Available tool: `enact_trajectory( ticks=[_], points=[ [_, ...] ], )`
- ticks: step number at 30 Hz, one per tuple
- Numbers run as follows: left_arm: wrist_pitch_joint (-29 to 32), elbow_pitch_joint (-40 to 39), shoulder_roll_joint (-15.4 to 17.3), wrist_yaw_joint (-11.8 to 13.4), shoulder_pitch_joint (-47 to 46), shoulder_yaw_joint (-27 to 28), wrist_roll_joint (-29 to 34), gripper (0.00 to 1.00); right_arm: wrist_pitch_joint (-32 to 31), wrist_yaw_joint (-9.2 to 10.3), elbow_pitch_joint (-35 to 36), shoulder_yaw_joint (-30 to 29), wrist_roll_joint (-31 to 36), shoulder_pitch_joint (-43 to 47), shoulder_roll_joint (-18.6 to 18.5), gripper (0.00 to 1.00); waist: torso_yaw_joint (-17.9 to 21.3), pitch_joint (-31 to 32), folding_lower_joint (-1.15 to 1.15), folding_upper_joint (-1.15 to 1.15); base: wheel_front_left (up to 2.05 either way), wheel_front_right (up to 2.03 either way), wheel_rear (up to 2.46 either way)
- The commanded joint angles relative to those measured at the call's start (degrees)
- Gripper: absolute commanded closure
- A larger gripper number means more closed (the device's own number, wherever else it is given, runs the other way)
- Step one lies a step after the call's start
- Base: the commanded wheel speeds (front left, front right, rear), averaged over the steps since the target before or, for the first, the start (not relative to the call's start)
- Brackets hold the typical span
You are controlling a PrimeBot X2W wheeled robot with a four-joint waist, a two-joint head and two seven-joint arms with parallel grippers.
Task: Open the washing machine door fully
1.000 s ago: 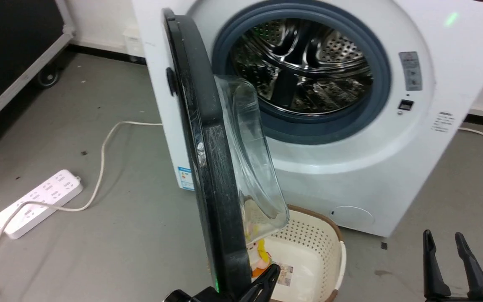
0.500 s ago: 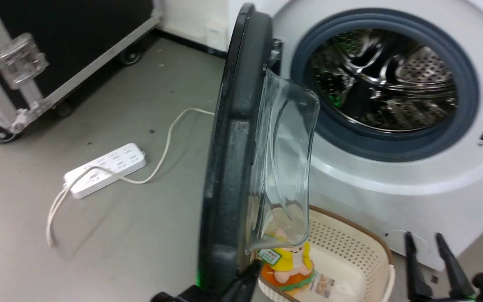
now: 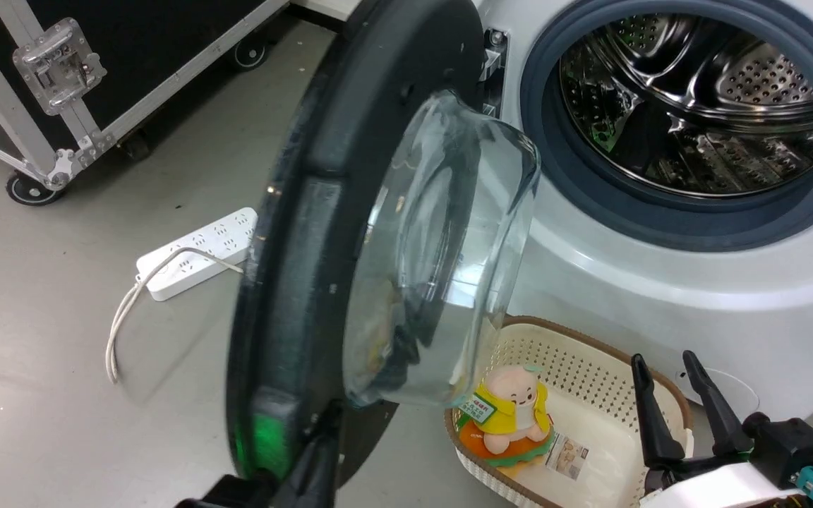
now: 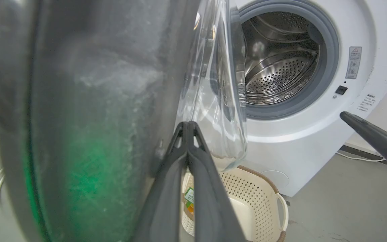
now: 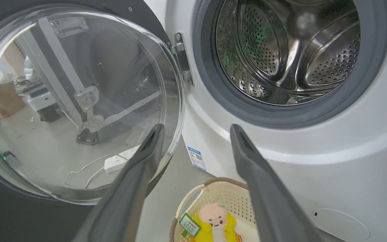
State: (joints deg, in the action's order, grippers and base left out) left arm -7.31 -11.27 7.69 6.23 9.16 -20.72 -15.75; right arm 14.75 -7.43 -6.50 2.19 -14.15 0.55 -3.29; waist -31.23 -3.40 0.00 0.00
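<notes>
The washing machine door [image 3: 293,233], a black disc with a clear glass bowl [image 3: 442,247], stands swung out to the left of the white washing machine [image 3: 660,282] on its metal hinge [image 5: 181,57]. The steel drum [image 3: 696,99] lies bare inside its grey ring. My left gripper [image 3: 329,416] is shut, fingers pressed together, tips against the door's inner side low down, beside the glass [image 4: 220,84]. In the left wrist view the left gripper [image 4: 187,124] touches the door [image 4: 79,117]. My right gripper [image 3: 675,374] is open and holds nothing, off the door, over the basket; the right gripper [image 5: 196,129] faces the machine front.
A cream perforated basket [image 3: 590,367] with a yellow plush toy [image 3: 509,416] sits on the floor under the drum opening. A white power strip [image 3: 202,250] with its cord lies left of the door. A black wheeled case [image 3: 61,77] stands at the far left.
The head camera has shifted. The door has swung wider from the machine, from edge-on to showing its inner face and hinge. My shut left gripper stayed at its lower rim.
</notes>
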Motion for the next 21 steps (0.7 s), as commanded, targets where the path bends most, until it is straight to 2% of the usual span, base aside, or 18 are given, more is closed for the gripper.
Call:
enact_trajectory(
  ticks=[1, 10, 17, 21],
  points=[
    [-0.5, -0.1, 0.2, 0.5, 0.5, 0.7, -0.4, 1.00, 0.2, -0.06, -0.1, 0.0, 0.1, -0.8, -0.5, 0.00, 0.0, -0.2, 0.00, 0.00, 0.00, 0.00, 0.00],
    [-3.0, 0.3, 2.7, 2.4, 0.2, 10.0, -4.9, 1.00, 0.2, -0.06, 0.7, -1.0, 0.3, 0.2, -2.2, 0.00, 0.0, -2.9, 0.00, 0.00, 0.00, 0.00, 0.00],
    [-2.9, 4.5, 6.2, 1.2, -5.4, 16.0, -8.5, 1.00, 0.2, -0.06, 2.8, -3.1, 1.1, 1.6, -3.5, 0.00, 0.1, -6.0, 0.00, 0.00, 0.00, 0.00, 0.00],
    [-1.9, 9.5, 8.3, 0.1, -10.0, 18.3, -10.4, 1.00, 0.2, -0.06, 4.4, -4.6, 1.7, 2.7, -4.0, 0.00, 0.1, -7.9, 0.00, 0.00, 0.00, 0.00, 0.00]
  ],
)
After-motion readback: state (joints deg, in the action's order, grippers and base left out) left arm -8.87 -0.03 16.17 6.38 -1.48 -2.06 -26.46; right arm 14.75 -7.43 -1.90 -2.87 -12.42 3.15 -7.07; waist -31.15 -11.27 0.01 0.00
